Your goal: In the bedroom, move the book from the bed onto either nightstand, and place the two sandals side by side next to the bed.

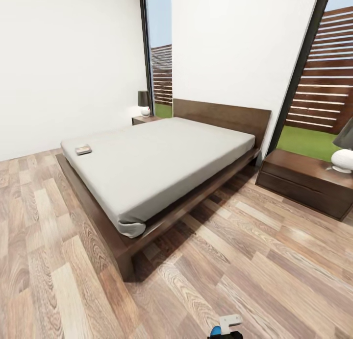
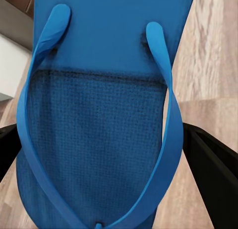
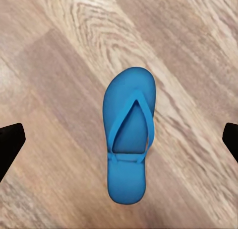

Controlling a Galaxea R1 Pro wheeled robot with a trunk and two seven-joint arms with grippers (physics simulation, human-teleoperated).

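Spanning mid-frame in the head view, the bed (image 1: 162, 167) carries the book (image 1: 83, 149) near its left edge, a nightstand (image 1: 304, 182) at right. Left gripper (image 2: 106, 149) pinches one sandal (image 2: 99, 139) between its fingers; a thin grip could slip. Right gripper (image 3: 119, 139) hangs wide open over the other sandal (image 3: 129, 134), flat on the floor (image 3: 49, 65); an off-centre descent would nudge it askew.

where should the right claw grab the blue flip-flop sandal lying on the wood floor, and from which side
Come straight down from above onto the bright blue flip-flop sandal, which lies flat, sole down, on the brown wood-plank floor. Close across its narrower middle, around where the straps spread, one finger on each long edge. The open right claw already straddles it, so probably only a descent is needed.
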